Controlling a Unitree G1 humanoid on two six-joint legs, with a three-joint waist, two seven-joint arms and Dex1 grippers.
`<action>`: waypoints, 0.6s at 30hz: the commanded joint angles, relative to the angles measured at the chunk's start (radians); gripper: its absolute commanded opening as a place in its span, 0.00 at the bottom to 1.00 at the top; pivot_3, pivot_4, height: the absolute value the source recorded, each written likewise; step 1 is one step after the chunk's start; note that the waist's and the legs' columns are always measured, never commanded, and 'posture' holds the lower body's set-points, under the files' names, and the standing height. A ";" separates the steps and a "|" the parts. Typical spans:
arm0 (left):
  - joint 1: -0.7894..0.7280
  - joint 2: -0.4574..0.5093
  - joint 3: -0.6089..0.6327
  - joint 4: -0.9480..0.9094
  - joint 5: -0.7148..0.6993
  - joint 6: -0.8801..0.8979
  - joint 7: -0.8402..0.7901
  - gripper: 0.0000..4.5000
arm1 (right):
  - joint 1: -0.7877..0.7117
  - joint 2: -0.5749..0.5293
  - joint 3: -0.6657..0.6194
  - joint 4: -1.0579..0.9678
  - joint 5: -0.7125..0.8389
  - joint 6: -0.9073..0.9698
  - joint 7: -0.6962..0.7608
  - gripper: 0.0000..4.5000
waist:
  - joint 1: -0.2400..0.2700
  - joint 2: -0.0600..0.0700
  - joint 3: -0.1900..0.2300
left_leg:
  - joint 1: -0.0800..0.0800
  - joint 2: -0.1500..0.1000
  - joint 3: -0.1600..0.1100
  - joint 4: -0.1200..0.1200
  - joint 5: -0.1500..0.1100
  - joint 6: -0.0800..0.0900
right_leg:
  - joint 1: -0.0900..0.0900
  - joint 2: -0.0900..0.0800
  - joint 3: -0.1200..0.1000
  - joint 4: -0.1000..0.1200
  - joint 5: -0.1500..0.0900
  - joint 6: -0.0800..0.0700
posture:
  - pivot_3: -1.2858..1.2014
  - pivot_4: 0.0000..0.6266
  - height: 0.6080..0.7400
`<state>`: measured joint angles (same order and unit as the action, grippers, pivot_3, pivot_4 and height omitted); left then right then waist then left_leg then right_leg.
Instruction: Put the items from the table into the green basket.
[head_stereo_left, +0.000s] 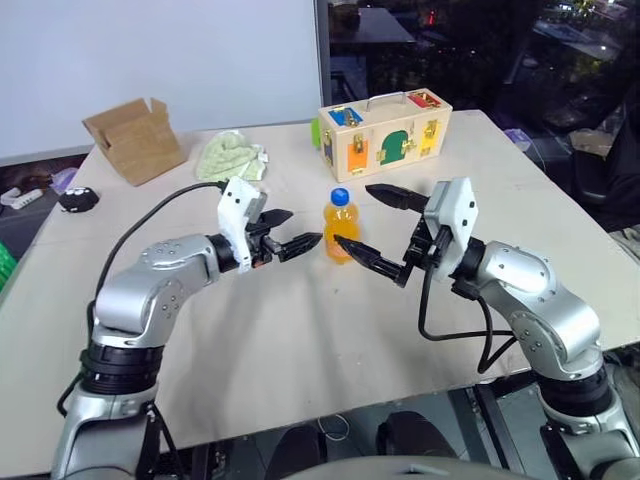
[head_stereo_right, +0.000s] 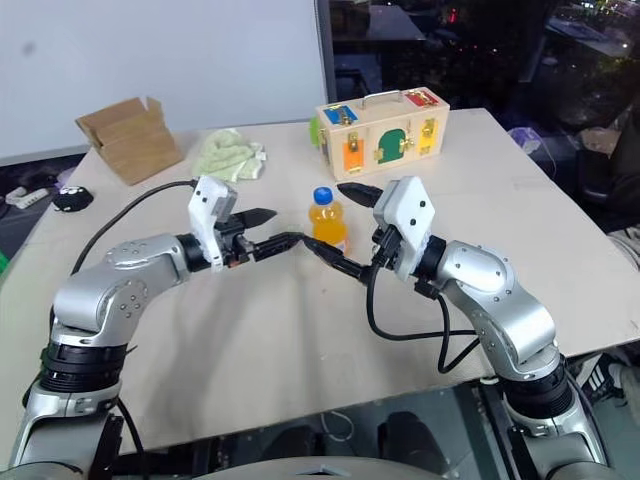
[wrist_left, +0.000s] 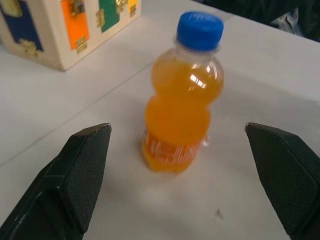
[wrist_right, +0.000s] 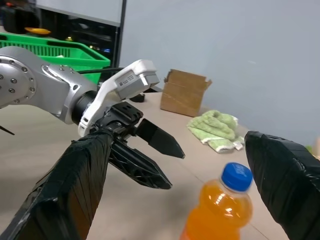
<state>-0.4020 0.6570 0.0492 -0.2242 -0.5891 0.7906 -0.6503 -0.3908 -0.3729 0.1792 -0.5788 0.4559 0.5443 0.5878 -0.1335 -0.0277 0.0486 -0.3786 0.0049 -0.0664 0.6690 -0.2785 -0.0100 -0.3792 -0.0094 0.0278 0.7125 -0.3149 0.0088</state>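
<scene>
While the orange-drink bottle (head_stereo_left: 340, 226) stands upright near the middle of the table (head_stereo_left: 300, 350), well in from every edge, it is flanked by both grippers. The left gripper (head_stereo_left: 292, 231) is held wide open and empty beside it; the right gripper (head_stereo_left: 372, 229) is likewise spread wide, nothing gripped.

A clear glossy plastic is seen on the orange-drink bottle (wrist_left: 181, 117), with highlights on its shoulder, and a matt blue plastic on its cap (wrist_left: 200, 30). The table (head_stereo_left: 300, 340) is surfaced in a smooth matt beige. Finely textured matt black pads are shown on the left gripper (wrist_left: 185, 175); its arm shell is of brushed silvery metal. Pale wood with painted doors forms the wooden case (head_stereo_left: 385, 132). At upper left, brown corrugated cardboard makes up the box (head_stereo_left: 135, 138), beside a nubbly green cloth (head_stereo_left: 232, 155). The green basket (wrist_right: 55, 50) is of bright plastic.
</scene>
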 joint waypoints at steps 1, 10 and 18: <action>-0.034 -0.023 -0.015 -0.015 0.008 0.012 0.009 0.99 | 0.006 -0.017 -0.044 -0.047 0.010 0.010 -0.019 1.00 | -0.005 0.000 0.000 | 0.000 0.000 0.000 0.000 0.000 0.000 | 0.000 0.000 0.000 0.000 0.000 0.000 | 0.45 0.02 1.00; -0.094 -0.077 -0.090 0.019 0.054 0.021 -0.015 0.99 | 0.145 -0.103 -0.197 -0.136 0.129 0.136 -0.058 1.00 | -0.022 0.002 0.001 | -0.001 0.000 -0.001 0.001 0.000 0.000 | 0.001 0.000 0.000 -0.001 0.000 0.000 | 0.43 0.03 1.00; -0.102 -0.102 -0.150 0.111 0.174 -0.061 0.000 0.99 | 0.203 -0.168 -0.225 -0.190 0.113 0.144 -0.078 1.00 | -0.042 0.006 0.001 | 0.000 0.000 -0.001 0.001 0.000 0.000 | 0.002 0.001 0.001 -0.001 0.000 0.001 | 0.41 0.04 1.00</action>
<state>-0.4811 0.5602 -0.0922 -0.1229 -0.4503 0.7687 -0.6644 -0.1834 -0.5323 -0.0188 -0.7290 0.5599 0.6978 0.5096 -0.1758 -0.0216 0.0500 -0.3789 0.0044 -0.0673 0.6696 -0.2785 -0.0099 -0.3773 -0.0083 0.0284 0.7109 -0.3153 0.0095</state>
